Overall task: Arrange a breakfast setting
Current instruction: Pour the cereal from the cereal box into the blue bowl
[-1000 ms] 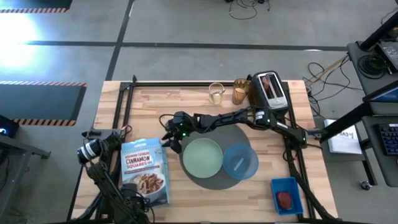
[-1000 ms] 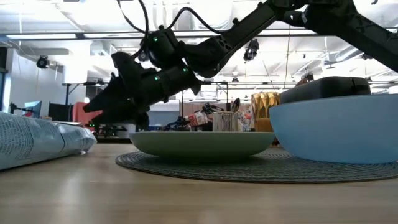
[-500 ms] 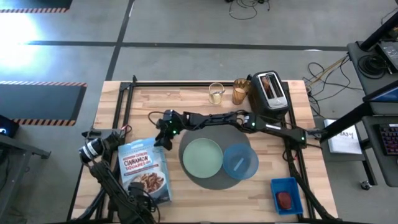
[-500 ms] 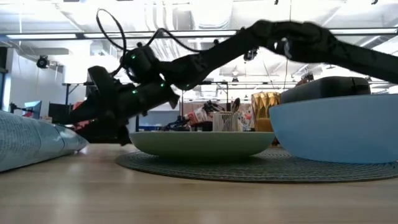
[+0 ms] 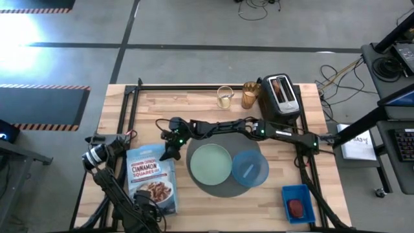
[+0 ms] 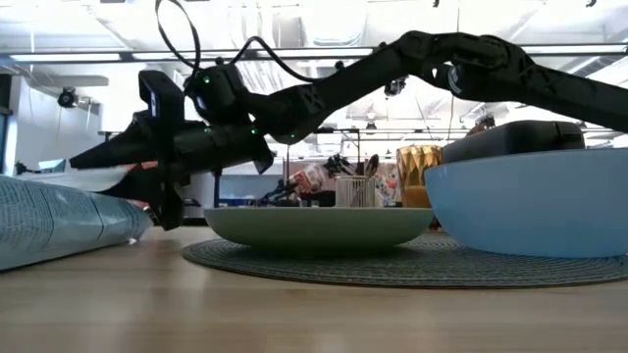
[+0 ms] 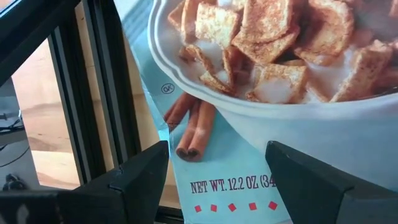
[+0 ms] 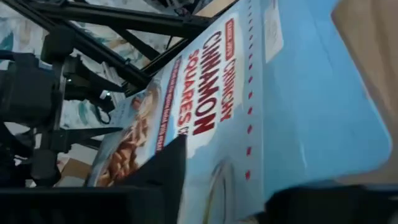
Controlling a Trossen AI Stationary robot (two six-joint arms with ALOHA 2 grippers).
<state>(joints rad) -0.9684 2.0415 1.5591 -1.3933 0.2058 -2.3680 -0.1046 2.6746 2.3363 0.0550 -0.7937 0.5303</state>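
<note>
A blue cereal bag (image 5: 150, 184) marked Cinnamon Squares lies flat on its back at the table's near left, also seen as the bag (image 6: 59, 221). My right gripper (image 5: 169, 151) reaches across the table to the bag's far end, and its fingers (image 8: 165, 177) stand apart on either side of that end. My left gripper (image 7: 217, 180) hangs open over the bag's near end (image 7: 249, 149), with the fingers apart from it. The pale green plate (image 5: 210, 162) and blue bowl (image 5: 250, 168) sit on the round dark-grey mat (image 5: 217, 191). My right gripper comes at the bag's far end (image 8: 298, 106) nearly level from the table's right, one finger over the printed front and one by the end face. I cannot tell whether either finger touches the bag.
At the far edge stand a clear glass (image 5: 224, 97), the amber glass (image 5: 250, 97) and a toaster (image 5: 281, 96) holding brown toast (image 5: 279, 87). A blue tray (image 5: 297, 194) with a red food piece (image 5: 295, 207) sits near right. A black frame (image 5: 129, 110) borders the table's left.
My right gripper has gone from the plate's far left rim toward the table's left edge, rolling its wrist, and now stands at the cereal bag's far end. The arm has stretched out lower over the table.
</note>
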